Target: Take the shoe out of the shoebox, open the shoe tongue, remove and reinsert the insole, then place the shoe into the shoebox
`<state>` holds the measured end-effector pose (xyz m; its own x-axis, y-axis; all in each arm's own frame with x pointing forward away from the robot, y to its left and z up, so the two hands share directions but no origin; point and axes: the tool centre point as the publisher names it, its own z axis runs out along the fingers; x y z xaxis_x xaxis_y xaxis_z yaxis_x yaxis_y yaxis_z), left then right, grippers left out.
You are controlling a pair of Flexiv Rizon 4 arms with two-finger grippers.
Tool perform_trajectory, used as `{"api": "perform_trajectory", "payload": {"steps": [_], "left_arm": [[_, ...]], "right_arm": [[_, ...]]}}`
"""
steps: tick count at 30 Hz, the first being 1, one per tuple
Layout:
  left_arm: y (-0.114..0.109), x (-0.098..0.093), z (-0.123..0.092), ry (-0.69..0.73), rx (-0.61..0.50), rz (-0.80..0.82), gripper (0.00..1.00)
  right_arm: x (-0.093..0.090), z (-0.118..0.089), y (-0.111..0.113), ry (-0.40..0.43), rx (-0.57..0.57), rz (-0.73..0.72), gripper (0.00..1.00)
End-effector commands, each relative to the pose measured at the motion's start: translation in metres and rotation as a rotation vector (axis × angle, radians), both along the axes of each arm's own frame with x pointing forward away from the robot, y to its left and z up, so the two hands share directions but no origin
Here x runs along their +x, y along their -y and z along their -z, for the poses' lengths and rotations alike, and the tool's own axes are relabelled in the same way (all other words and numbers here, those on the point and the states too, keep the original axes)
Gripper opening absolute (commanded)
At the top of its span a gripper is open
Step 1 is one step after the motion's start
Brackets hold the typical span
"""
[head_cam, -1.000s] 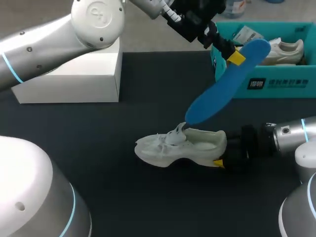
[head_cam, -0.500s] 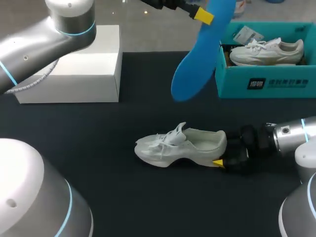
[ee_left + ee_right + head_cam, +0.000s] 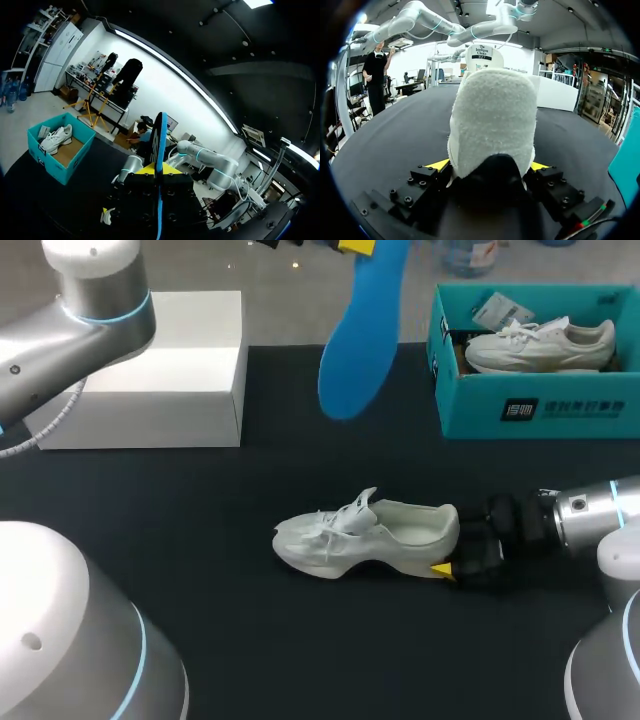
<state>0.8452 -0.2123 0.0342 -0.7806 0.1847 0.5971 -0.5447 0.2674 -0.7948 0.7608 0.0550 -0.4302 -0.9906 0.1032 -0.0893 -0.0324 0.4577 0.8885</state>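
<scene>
My left tool [image 3: 159,171] is clamped on one end of the thin blue foam insole [image 3: 358,335], which hangs high over the black desk [image 3: 300,660]. I judge the insole light and floppy, so a hold nearer its middle would buckle less when it is fed back in. My right tool [image 3: 489,167] pinches the heel of the white knit sneaker [image 3: 360,535], likely its stiffest part. The sneaker rests on the desk near the teal cardboard shoebox [image 3: 530,410], well below the insole.
</scene>
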Motion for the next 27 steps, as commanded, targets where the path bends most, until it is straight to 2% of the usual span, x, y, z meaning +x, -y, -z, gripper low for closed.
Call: {"api": "perform_trajectory", "payload": {"steps": [1,7,18,19,20,21,27], "left_arm": [[-0.013,0.001,0.003,-0.019,-0.026,-0.020,0.00],[-0.018,0.002,0.000,-0.047,-0.049,0.010,0.00],[-0.011,-0.007,-0.004,-0.064,-0.089,-0.005,0.00],[-0.011,-0.007,-0.004,-0.064,-0.089,-0.005,0.00],[-0.011,-0.007,-0.004,-0.064,-0.089,-0.005,0.00],[-0.011,-0.007,-0.004,-0.064,-0.089,-0.005,0.00],[-0.011,-0.007,-0.004,-0.064,-0.089,-0.005,0.00]], "right_arm": [[0.001,0.004,-0.002,-0.001,-0.004,0.001,0.00],[0.001,0.004,-0.002,-0.001,-0.004,0.001,0.00],[0.001,0.004,-0.002,-0.001,-0.004,0.001,0.02],[0.001,0.004,-0.002,-0.001,-0.004,0.001,0.38],[0.001,0.004,-0.002,-0.001,-0.004,0.001,0.89],[0.001,0.004,-0.002,-0.001,-0.004,0.001,1.00],[-0.007,-0.009,0.013,0.023,0.000,0.016,1.00]]}}
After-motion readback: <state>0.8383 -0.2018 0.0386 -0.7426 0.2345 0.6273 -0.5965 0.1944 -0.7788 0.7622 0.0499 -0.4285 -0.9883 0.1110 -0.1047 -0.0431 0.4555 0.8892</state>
